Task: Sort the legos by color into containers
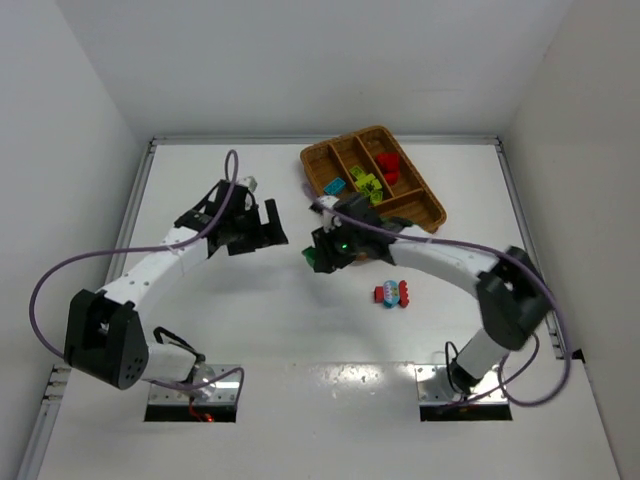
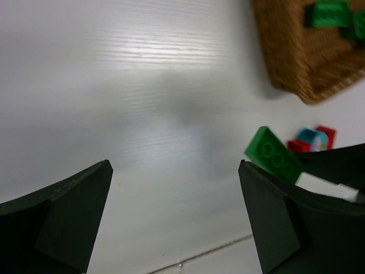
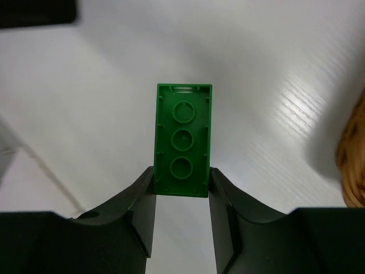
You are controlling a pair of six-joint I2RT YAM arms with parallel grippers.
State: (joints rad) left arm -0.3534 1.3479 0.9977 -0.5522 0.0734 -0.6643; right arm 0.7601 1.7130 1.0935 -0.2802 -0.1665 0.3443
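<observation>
My right gripper [image 3: 181, 177] is shut on a dark green lego [image 3: 182, 140], its hollow underside facing the wrist camera, held well above the table. From above, this gripper [image 1: 320, 252] sits in front of the wicker tray's left end with the green lego [image 1: 316, 260] at its tip. The tray's compartments hold cyan [image 1: 334, 187], yellow-green [image 1: 366, 180] and red [image 1: 390, 168] legos. A red and cyan clump [image 1: 393, 294] lies on the table. My left gripper [image 1: 270, 222] hangs open and empty to the left. Its view shows the held green lego [image 2: 274, 154], the clump [image 2: 315, 138] and the tray [image 2: 291, 63].
Dark green legos [image 2: 329, 14] lie in the tray corner seen from the left wrist. White walls enclose the table on three sides. A purple cable [image 1: 232, 170] arches over the left arm.
</observation>
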